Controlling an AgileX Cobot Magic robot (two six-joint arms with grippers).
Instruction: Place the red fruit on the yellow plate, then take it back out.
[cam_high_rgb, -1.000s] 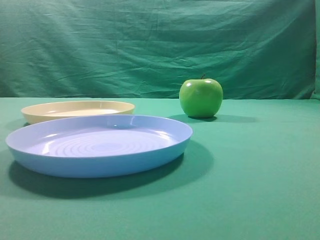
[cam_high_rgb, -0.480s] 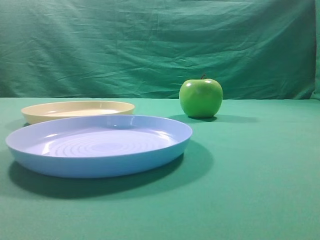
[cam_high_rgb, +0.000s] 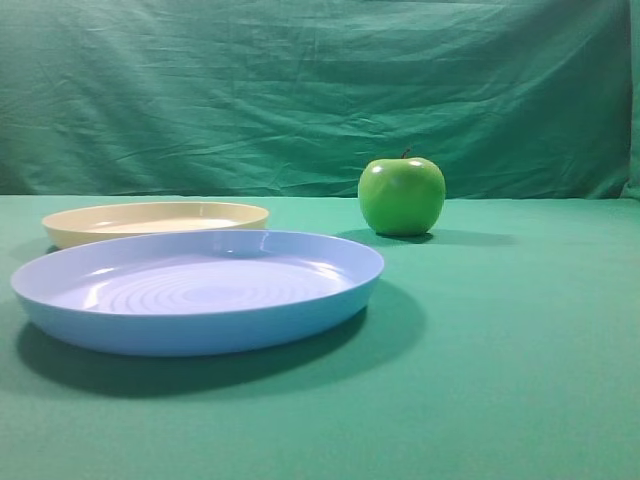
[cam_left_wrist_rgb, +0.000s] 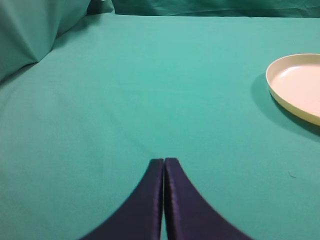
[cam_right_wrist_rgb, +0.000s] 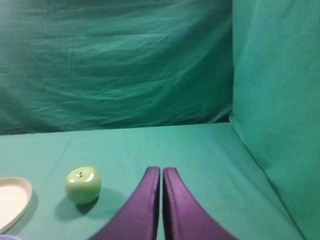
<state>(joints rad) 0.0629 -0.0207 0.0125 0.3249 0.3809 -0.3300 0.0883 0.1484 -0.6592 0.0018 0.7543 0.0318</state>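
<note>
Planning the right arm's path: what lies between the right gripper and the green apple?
Only bare green cloth, per the right wrist view, separates the shut right gripper from the green apple.

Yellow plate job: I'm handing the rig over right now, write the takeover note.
Left gripper: shut, empty, low over bare cloth, left of the yellow plate.
Right gripper: shut, empty, right of the green apple.
Yellow plate holds nothing; it sits behind the blue plate.
Red fruit: in no view.
Done: cannot tell from these views.
Left: locate the red fruit first, then check which step remains.
</note>
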